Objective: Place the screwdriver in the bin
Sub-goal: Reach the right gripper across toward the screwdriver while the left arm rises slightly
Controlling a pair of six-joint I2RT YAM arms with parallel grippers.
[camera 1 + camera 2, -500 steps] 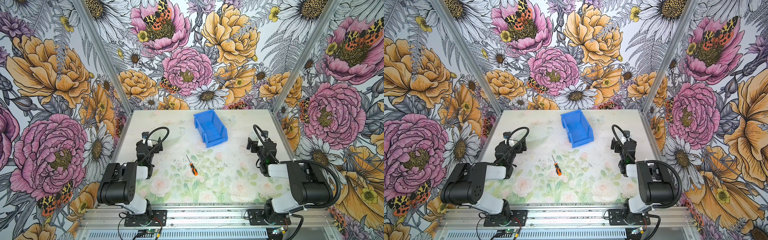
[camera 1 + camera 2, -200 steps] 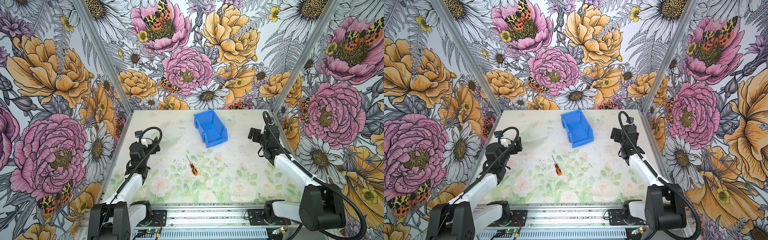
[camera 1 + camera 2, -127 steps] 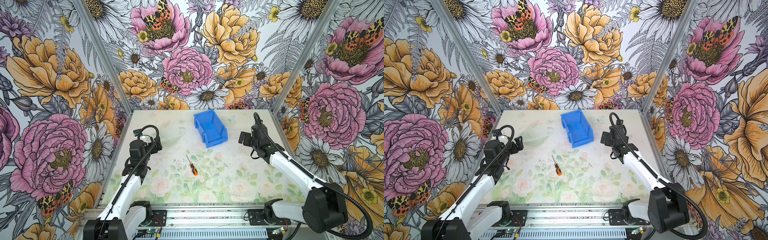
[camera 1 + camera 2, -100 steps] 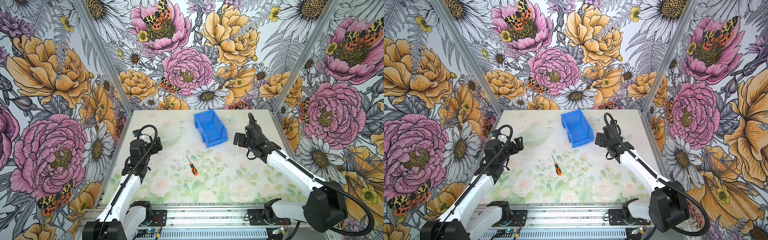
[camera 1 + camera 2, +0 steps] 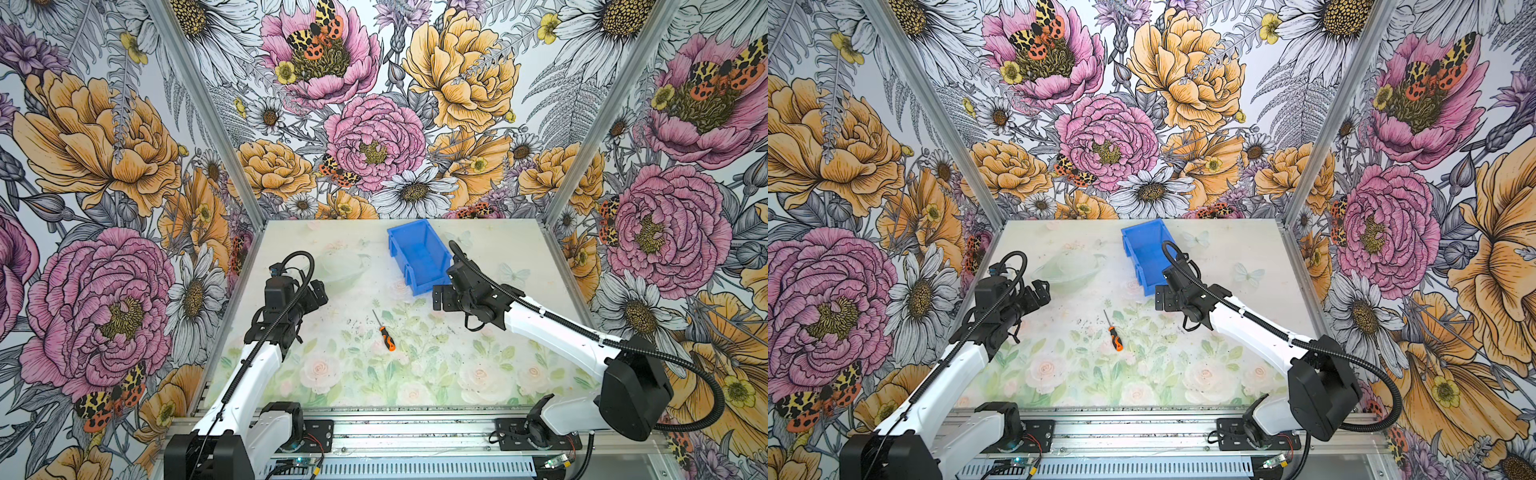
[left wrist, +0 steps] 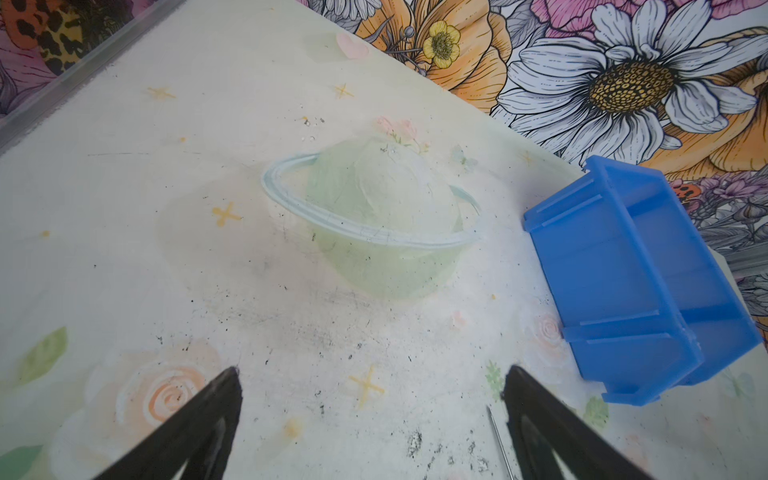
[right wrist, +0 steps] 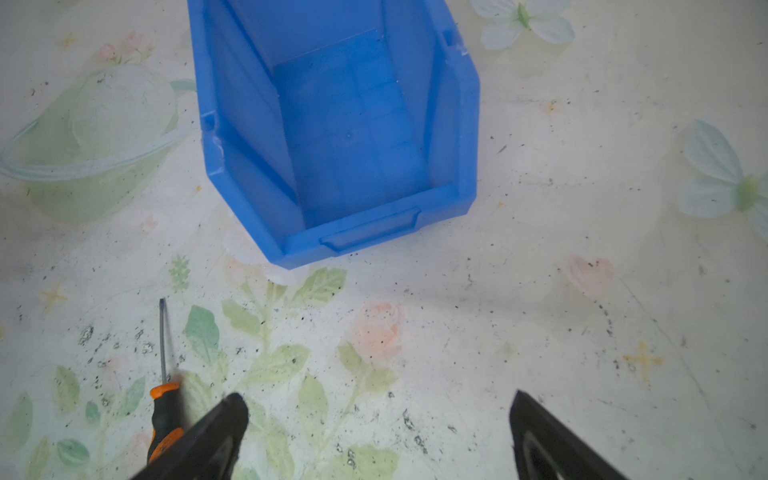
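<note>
Progress: our right end effector [image 5: 439, 298], spread apart, has swung in near the bin [image 5: 398, 259]; left end effector [image 5: 319, 293] apart too. Screwdriver [image 5: 384, 330] lies untouched mid-frame on the desk [image 5: 498, 249], so we grasp next.

There it was: the small screwdriver with the orange-and-black handle and thin silver shaft [image 5: 383, 330] lay flat on the flower-printed tabletop [image 5: 478, 374], tip pointing toward the back and handle toward the front. And the bright blue rectangular plastic bin [image 5: 417, 255] stood upright behind it, a little to the right in both top views, near but clear of the tool. Its low cut-away edge faced forward, its body sat slightly askew, and its floor was bare.
</note>
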